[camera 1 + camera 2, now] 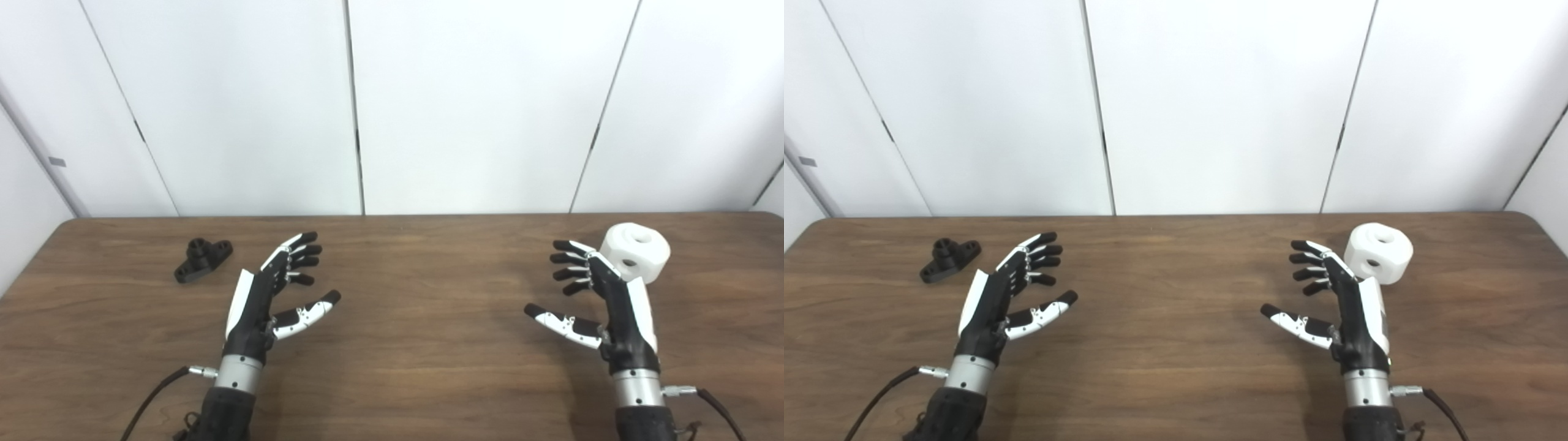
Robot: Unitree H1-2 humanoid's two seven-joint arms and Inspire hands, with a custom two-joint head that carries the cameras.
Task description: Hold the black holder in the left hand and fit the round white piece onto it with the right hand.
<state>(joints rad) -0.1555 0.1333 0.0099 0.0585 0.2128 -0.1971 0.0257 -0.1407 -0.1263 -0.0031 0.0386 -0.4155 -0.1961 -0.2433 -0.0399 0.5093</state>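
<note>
A small black holder (203,259) with a round boss lies on the wooden table (416,318) at the far left. My left hand (269,291) hovers to its right, open, palm turned inward, holding nothing. The round white piece (637,251), with a hole on top and one in its side, sits at the far right. Just left of it and slightly nearer, my right hand (597,294) is open and empty, its back towards the piece; contact cannot be judged.
White wall panels (367,104) rise behind the table's far edge. A cable (150,398) runs from the left wrist and another cable (716,404) from the right wrist, near the front edge.
</note>
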